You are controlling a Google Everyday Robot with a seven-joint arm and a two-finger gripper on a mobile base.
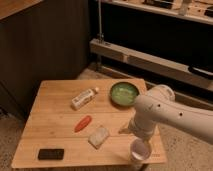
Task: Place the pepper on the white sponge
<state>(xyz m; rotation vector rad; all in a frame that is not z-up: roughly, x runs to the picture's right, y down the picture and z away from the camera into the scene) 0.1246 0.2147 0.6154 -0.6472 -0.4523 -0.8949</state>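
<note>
The pepper (83, 123) lies on the wooden counter (52, 102), just beside the white sponge (98, 136). The gripper (139, 151) hangs at the counter's near edge, apart from both; it is open. Light, smooth and likely slippery, the pepper looks best pinched across its thicker middle.

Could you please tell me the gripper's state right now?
Gripper: open; it hangs right of the white sponge; the pepper lies on the table.
</note>
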